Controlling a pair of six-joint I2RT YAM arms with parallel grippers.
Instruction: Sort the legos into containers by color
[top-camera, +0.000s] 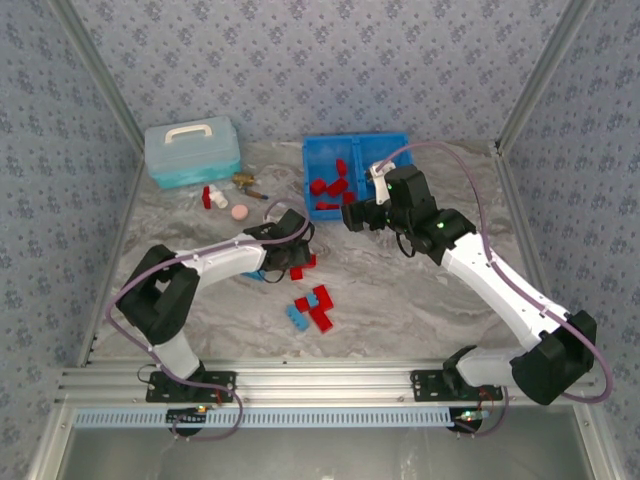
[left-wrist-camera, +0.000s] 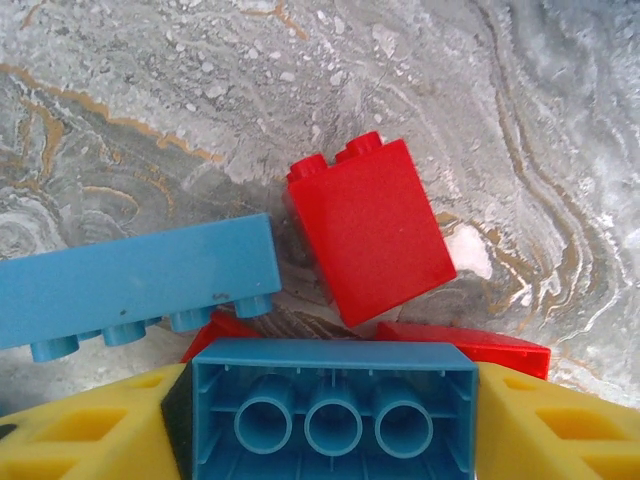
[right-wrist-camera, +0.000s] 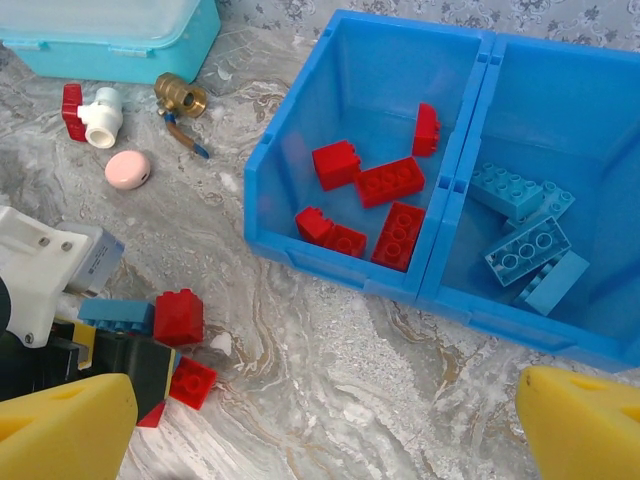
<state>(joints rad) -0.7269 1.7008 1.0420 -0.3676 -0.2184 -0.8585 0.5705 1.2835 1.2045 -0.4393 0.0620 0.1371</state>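
Observation:
My left gripper (left-wrist-camera: 333, 425) is down on the table at a small cluster of legos, its yellow fingers (left-wrist-camera: 80, 425) closing on a light blue lego (left-wrist-camera: 333, 400) whose hollow underside faces the camera. Just beyond lie a red lego (left-wrist-camera: 370, 235), a long blue lego (left-wrist-camera: 130, 285) and another red one (left-wrist-camera: 470, 345). My right gripper (right-wrist-camera: 325, 420) hangs open and empty over bare table in front of the blue bin (right-wrist-camera: 455, 185). Its left compartment holds several red legos (right-wrist-camera: 385, 180), its right compartment several blue ones (right-wrist-camera: 525, 250). More loose legos (top-camera: 312, 308) lie in the table's middle.
A pale teal lidded box (top-camera: 192, 150) stands at the back left. Beside it lie a red-and-white valve (top-camera: 210, 196), a brass fitting (top-camera: 247, 183) and a pink disc (top-camera: 239, 212). The bin (top-camera: 355, 148) sits against the back wall.

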